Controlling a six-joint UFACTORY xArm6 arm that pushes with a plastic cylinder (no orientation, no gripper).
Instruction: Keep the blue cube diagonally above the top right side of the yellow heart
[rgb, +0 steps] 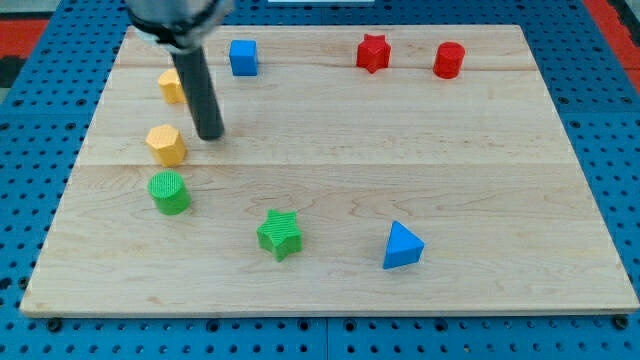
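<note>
The blue cube (243, 57) sits near the view's top, left of centre. A yellow block (172, 86), partly hidden behind my rod, lies to its lower left; its shape looks like the heart but is hard to tell. A second yellow block (166, 145), roughly hexagonal, lies below it. My tip (211, 135) rests on the board just right of the lower yellow block, below and left of the blue cube, touching neither.
A green cylinder (169, 192) sits at the left, a green star (280, 234) at bottom centre, a blue triangular block (402, 246) at bottom right. A red star (373, 53) and a red cylinder (449, 60) sit at the top right. The wooden board (330, 150) lies on blue pegboard.
</note>
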